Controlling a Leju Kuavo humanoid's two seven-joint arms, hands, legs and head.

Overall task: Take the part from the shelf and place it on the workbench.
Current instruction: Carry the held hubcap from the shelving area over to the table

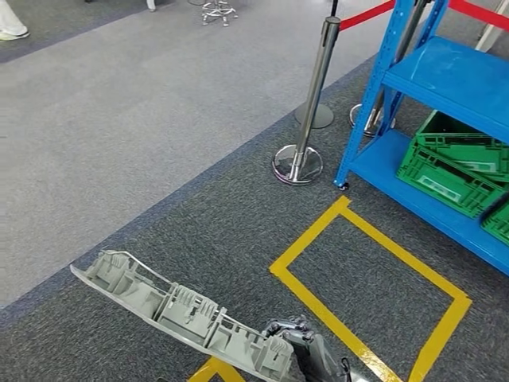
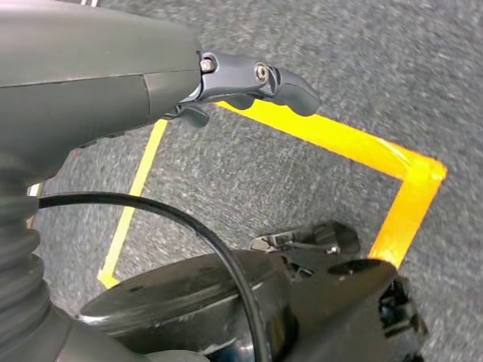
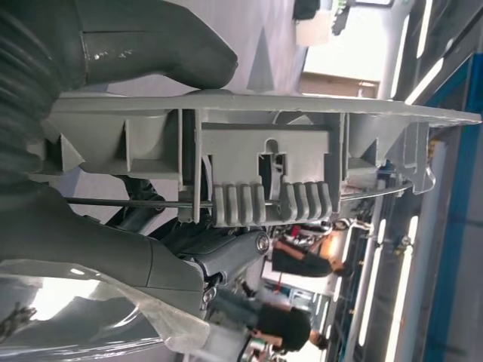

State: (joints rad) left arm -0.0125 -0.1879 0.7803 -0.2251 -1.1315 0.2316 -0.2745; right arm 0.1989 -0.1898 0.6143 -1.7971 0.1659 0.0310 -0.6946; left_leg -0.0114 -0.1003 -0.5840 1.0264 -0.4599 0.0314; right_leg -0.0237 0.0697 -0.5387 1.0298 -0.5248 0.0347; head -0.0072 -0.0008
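Head view: right hand (image 1: pixel 300 344) grips one end of the part (image 1: pixel 180 310), a long grey ribbed moulding that cantilevers far out from the fingers. Right wrist view confirms thumb (image 3: pixel 154 45) on top and fingers under the part's ribbing. Left hand (image 2: pixel 250 83) hangs with fingers loosely apart, holding nothing. Risk: an end grip on a long part may let it twist or slip.
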